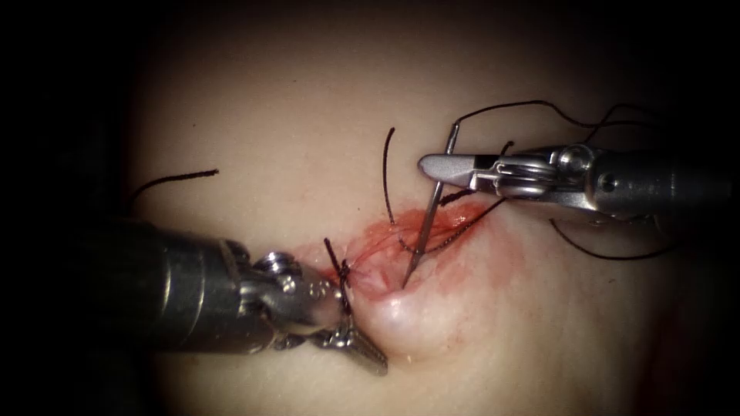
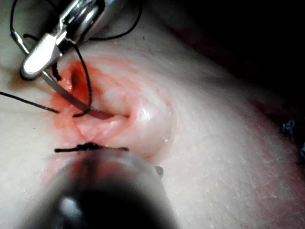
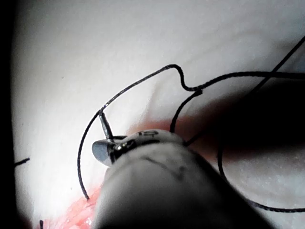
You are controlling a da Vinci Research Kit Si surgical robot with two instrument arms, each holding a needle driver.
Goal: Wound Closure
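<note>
On the right of the red cut, the shiny right tool point(image 1: 443, 166) is clamped on the thin curved steel needle point(image 1: 425, 227) near its thread end; the tip touches the pale pork tissue point(image 1: 539, 331). The grey left tool point(image 1: 362, 350) pinches tissue near the cut. Black thread point(image 1: 389, 173) loops nearby.

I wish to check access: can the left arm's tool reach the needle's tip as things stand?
Probably not directly: the left tool presses the tissue into a mound beside the needle tip, and the right tool holds the needle.
</note>
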